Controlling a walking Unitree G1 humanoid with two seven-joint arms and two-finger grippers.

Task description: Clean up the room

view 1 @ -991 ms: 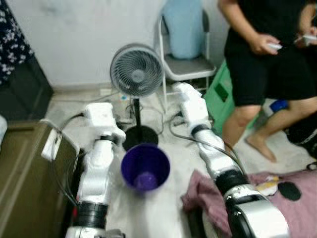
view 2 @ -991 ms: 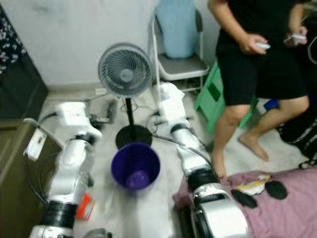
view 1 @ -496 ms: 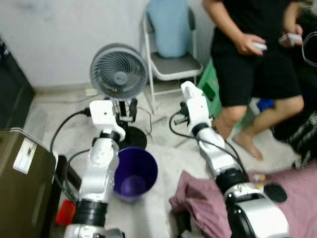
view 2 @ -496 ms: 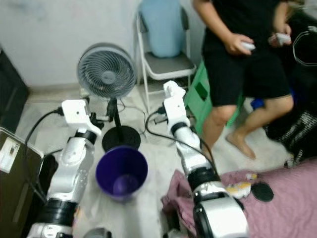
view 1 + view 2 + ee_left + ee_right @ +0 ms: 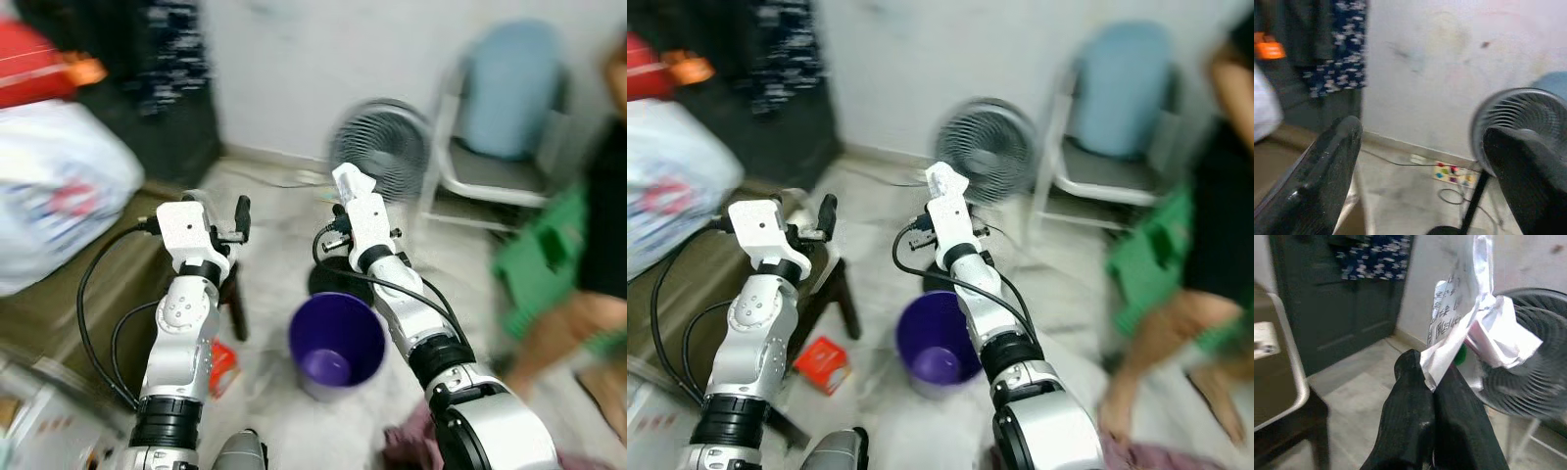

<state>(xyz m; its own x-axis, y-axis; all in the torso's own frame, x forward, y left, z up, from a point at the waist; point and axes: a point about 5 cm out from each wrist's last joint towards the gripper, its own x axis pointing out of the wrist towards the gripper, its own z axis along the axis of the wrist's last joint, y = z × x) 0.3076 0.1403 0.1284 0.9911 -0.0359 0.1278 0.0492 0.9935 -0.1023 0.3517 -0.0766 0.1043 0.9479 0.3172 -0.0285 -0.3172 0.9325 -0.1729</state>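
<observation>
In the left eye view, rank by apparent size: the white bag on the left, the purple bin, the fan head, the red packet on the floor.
1. White bag, nearest the camera, so inflated.
2. Purple bin and fan head: too alike to rank.
3. Red packet.

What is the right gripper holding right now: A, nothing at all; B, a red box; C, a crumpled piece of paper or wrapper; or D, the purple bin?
C: in the right wrist view the right gripper has its two black fingers pinched together on a crumpled white wrapper with print on it, in front of the fan.
</observation>
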